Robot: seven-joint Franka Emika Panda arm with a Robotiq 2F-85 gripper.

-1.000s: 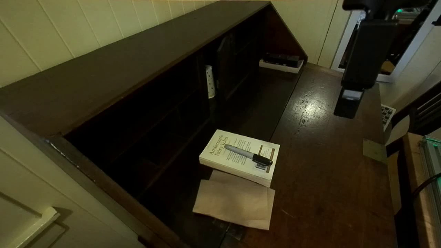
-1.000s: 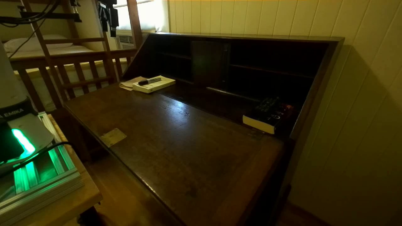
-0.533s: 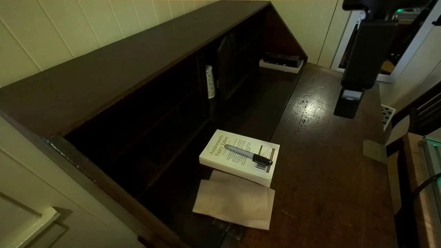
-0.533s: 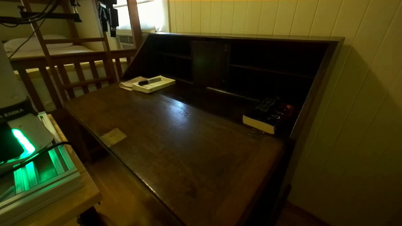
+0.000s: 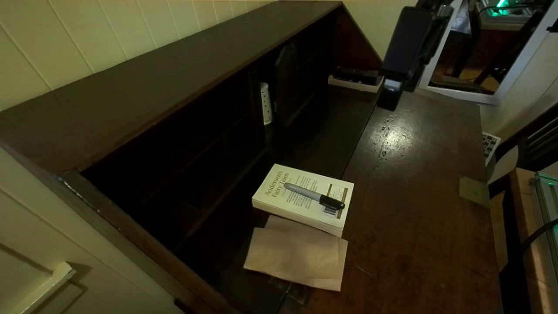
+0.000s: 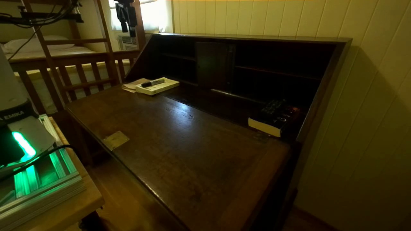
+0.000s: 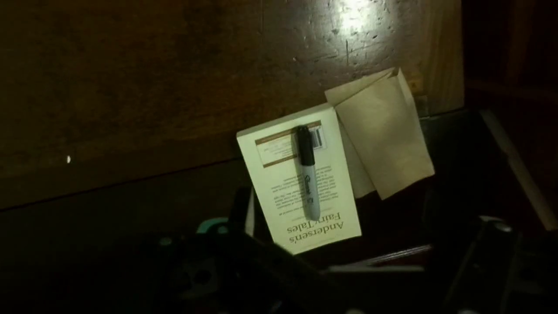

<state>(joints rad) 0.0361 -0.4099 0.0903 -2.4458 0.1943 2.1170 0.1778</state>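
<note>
My gripper hangs in the air above the far end of the writing desk, its fingers spread with nothing between them. In the wrist view the dark fingers come in from the bottom, wide apart. A pale paperback, "Andersen's Fairy Tales", lies flat on the desk. On top of it rests a grey marker with a black cap. Brown folded paper sits beside the book, partly against its edge. Both exterior views show the gripper well apart from these things.
A thick dark book lies at the desk's opposite end. Dark shelves with a small door rise along the back. A white dotted cylinder stands in a compartment. A bed ladder stands behind the arm's reach.
My gripper has shifted sideways over the desk: leftward and up in an exterior view, rightward in another. Book, marker and paper have stayed where they were.
</note>
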